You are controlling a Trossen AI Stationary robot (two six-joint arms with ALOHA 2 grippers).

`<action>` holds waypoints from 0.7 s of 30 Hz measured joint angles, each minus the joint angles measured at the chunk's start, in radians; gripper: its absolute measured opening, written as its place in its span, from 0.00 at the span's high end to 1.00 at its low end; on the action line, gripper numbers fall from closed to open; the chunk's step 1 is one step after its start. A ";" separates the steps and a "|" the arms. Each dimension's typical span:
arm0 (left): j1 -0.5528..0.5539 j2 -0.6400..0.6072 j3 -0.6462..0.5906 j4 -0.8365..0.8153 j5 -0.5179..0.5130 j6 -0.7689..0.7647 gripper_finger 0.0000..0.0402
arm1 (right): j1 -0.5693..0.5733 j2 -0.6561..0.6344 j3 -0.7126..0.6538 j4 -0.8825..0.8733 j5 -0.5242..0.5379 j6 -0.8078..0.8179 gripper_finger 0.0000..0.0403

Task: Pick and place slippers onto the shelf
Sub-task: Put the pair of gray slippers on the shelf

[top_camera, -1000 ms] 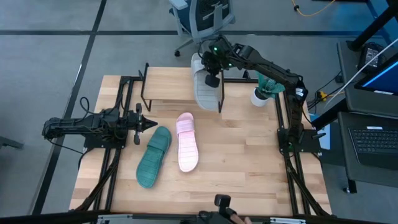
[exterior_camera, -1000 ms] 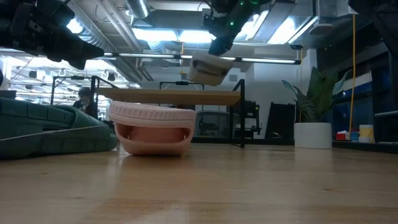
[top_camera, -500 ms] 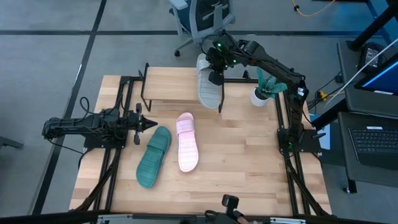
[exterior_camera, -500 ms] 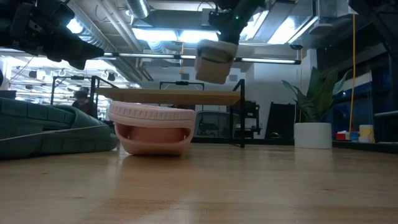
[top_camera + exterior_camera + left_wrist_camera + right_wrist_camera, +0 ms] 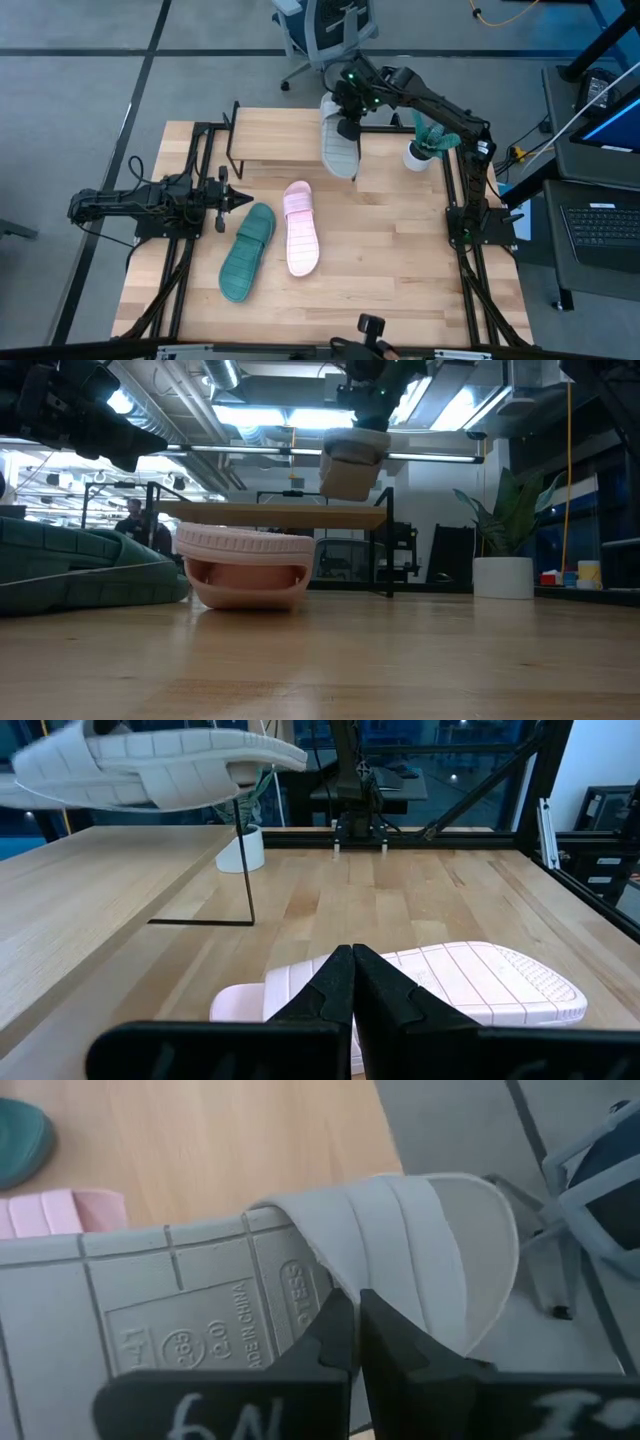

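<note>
Right claw clamps the grey slipper above the shelf; left claw pressed together.

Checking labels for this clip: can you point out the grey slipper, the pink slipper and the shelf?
grey slipper (image 5: 338, 148): high view, middle of its ribbed sole, held above the shelf's right end.
pink slipper (image 5: 301, 240): high view, footbed below the strap.
shelf (image 5: 275, 138): high view, bare part of the plank top.

A small green plant in a white round pot stands right of centre in the upper half of the high view. A grey wheeled office chair sits at top centre. A black laptop lies at the right edge.
</note>
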State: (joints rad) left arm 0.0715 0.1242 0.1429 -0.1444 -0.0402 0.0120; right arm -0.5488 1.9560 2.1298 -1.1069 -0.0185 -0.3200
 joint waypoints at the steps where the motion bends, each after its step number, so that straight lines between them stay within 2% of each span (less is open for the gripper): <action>1: 0.000 0.000 0.000 0.000 0.000 0.000 1.00 | 0.000 0.000 -0.008 0.003 0.000 0.000 0.98; 21: 0.000 0.000 0.000 0.000 0.000 -0.001 1.00 | -0.008 0.000 -0.025 -0.012 0.000 0.032 0.98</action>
State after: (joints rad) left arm 0.0715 0.1242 0.1429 -0.1444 -0.0399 0.0113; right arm -0.5564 1.9560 2.1044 -1.1193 -0.0185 -0.2876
